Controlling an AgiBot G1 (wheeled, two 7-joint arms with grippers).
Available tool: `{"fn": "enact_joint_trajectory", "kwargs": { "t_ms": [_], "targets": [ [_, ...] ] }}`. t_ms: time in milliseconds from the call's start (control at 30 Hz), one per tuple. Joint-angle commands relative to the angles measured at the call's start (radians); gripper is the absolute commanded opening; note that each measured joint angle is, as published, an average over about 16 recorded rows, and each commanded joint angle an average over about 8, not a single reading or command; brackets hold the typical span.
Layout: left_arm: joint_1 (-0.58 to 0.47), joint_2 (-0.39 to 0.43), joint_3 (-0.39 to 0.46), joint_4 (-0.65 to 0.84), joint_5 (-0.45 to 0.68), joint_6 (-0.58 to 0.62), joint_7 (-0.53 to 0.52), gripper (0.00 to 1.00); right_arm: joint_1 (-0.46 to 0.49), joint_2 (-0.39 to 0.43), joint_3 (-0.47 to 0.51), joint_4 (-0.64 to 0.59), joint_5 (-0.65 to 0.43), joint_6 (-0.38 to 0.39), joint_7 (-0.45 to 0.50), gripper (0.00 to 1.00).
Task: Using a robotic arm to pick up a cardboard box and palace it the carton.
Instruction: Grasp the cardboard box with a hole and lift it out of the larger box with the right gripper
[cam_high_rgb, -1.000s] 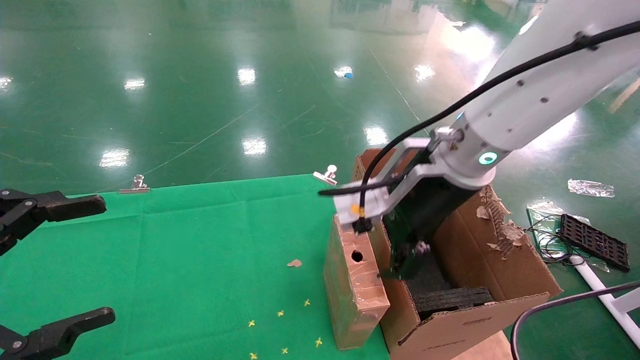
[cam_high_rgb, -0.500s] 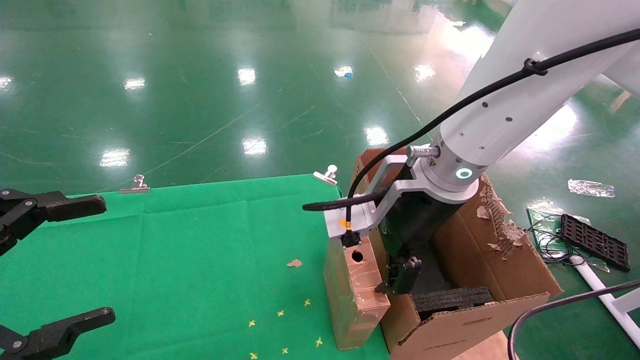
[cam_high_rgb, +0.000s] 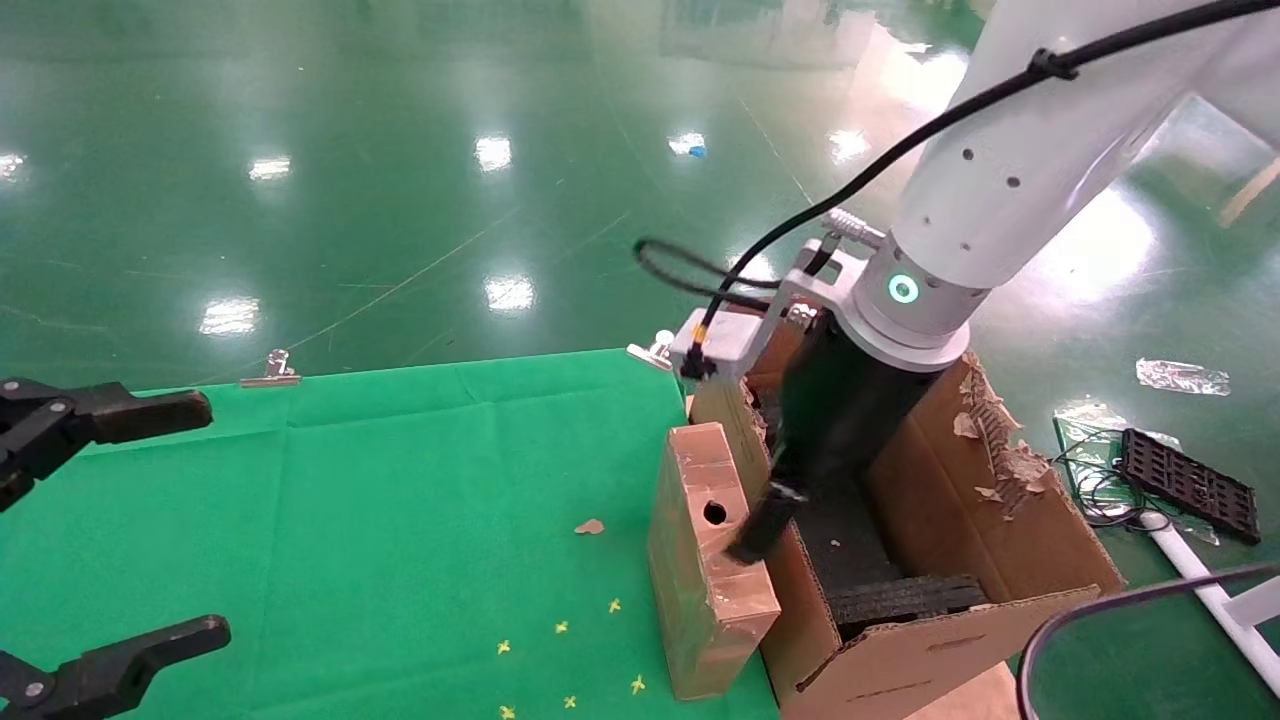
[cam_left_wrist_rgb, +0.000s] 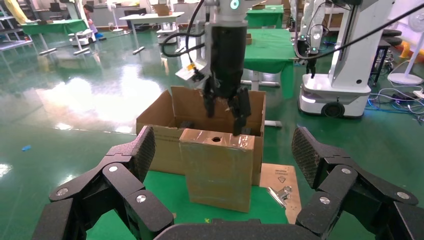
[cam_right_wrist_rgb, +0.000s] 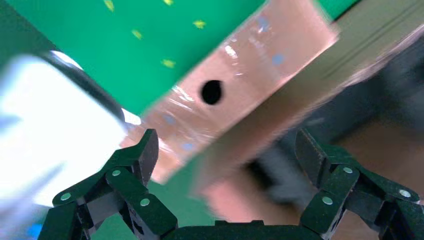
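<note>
— Item one: where is the arm (cam_high_rgb: 1000, 170) sitting?

— Upper right of the head frame. I am reaching it down over the carton (cam_high_rgb: 1010, 520). My right gripper (cam_high_rgb: 765, 520) is hanging just above the carton's near-left wall, at frame centre-right.

— State of the pincer?

— Fingers (cam_right_wrist_rgb: 125, 175) are standing spread, pinching nothing. In the right wrist view both are clear of the box (cam_right_wrist_rgb: 240, 100).

— Item two: the box?

— The box (cam_high_rgb: 705, 560) is standing upright on its narrow end on the green cloth (cam_high_rgb: 400, 520), lower centre of the head frame, pressed against the carton's outer left wall. The round hole (cam_high_rgb: 714, 513) is showing in its top face. In the left wrist view the box (cam_left_wrist_rgb: 217, 170) is sitting mid-frame in front of the carton (cam_left_wrist_rgb: 165, 125), with my right gripper (cam_left_wrist_rgb: 227, 107) just above its top edge.

— Item three: the carton?

— Flaps are standing open; the right flap (cam_high_rgb: 990, 440) is torn ragged. Black foam (cam_high_rgb: 900, 595) is lying inside.

— Item four: the other hand?

— My left gripper (cam_high_rgb: 90, 530) is idling at the left edge of the head frame, over the cloth, fingers wide apart and holding nothing.

— Sundries?

— Two metal clips (cam_high_rgb: 268, 370) are holding the cloth's far edge.
</note>
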Motion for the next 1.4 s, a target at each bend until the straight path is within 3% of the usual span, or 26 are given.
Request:
{"fn": "enact_joint_trajectory", "kwargs": {
  "t_ms": [33, 400, 467, 600, 667, 700, 867, 933, 1000, 1400],
  "targets": [
    [0.0, 0.0, 0.0, 0.0, 0.0, 0.0, 0.0, 1.0, -0.014, -0.004, -0.003, -0.076, 0.053, -0.003, 0.082, 1.0],
    [0.0, 0.0, 0.001, 0.0, -0.001, 0.0, 0.0, 1.0, -0.095, -0.047, -0.029, -0.262, 0.126, 0.016, 0.155, 0.99],
    [0.0, 0.0, 0.001, 0.0, -0.001, 0.0, 0.001, 1.0, -0.104, -0.057, -0.034, -0.278, 0.123, 0.02, 0.155, 0.82],
    [0.0, -0.001, 0.001, 0.0, -0.001, -0.001, 0.001, 1.0, -0.112, -0.075, -0.044, -0.298, 0.111, 0.024, 0.151, 0.32],
    [0.0, -0.001, 0.001, 0.0, -0.001, -0.001, 0.001, 0.88, -0.113, -0.081, -0.048, -0.302, 0.106, 0.025, 0.15, 0.08],
    [0.0, -0.001, 0.002, 0.0, -0.001, -0.001, 0.001, 0.79, -0.114, -0.084, -0.05, -0.303, 0.103, 0.026, 0.151, 0.02],
    [0.0, -0.001, 0.002, 0.0, -0.001, -0.001, 0.001, 0.18, -0.118, -0.092, -0.059, -0.302, 0.093, 0.027, 0.159, 0.0],
    [0.0, -0.001, 0.002, 0.0, -0.001, -0.001, 0.001, 0.05, -0.12, -0.094, -0.063, -0.3, 0.09, 0.028, 0.162, 0.0],
    [0.0, -0.001, 0.002, 0.0, -0.001, -0.001, 0.001, 0.0, -0.121, -0.094, -0.065, -0.298, 0.087, 0.029, 0.165, 0.0],
    [-0.001, -0.001, 0.003, 0.0, -0.002, -0.001, 0.001, 0.0, -0.131, -0.095, -0.081, -0.285, 0.083, 0.022, 0.173, 0.0]
  ]
}}
